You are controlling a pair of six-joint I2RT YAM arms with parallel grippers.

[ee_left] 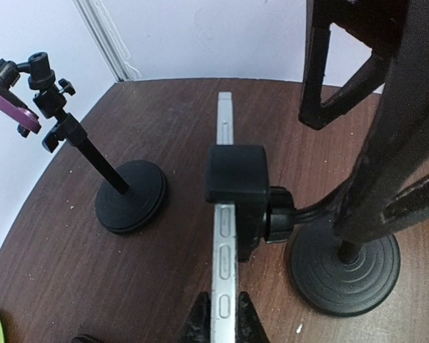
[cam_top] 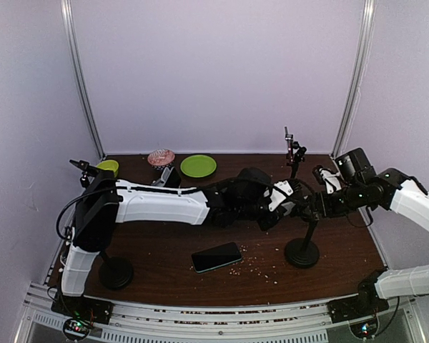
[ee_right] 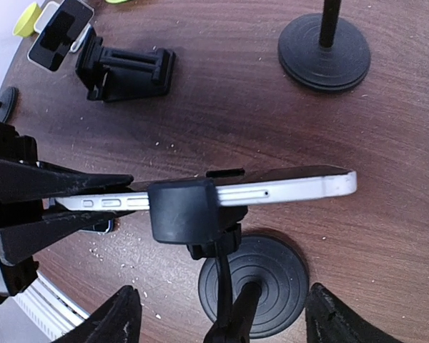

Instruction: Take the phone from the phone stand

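Left fingers (ee_left: 199, 323): clenched on one end of the phone (ee_left: 222, 236), one finger on each flat face, at the bottom centre of the left wrist frame.
Right fingers (ee_right: 113, 319): spread wide and grasping nothing. They sit at the lower left and lower right of the right wrist frame, with the stand's pole between them and touching neither.
Phone: held in the phone stand (ee_right: 252, 280), seen edge-on with its silver side and buttons showing.
Clamp (ee_right: 183, 211): black, closed around the phone near its middle. It is the one thing that stands in the way.
Place overhead: right of centre, above the stand's round base on the worktop (cam_top: 164, 250).
Second phone (cam_top: 217, 256): lies flat, dark face up, at the lower centre overhead, well apart from the stand.
Second stand (ee_left: 131, 196): upright at the left of the left wrist frame, with a purple-edged thing in its clamp.
Third stand base (cam_top: 116, 272): lower left overhead.
Back edge: green plate (cam_top: 198, 166), pink bowl (cam_top: 161, 157), yellow-green cup (cam_top: 109, 166).
Crumbs (cam_top: 256, 266): pale specks between the second phone and the stand's base.
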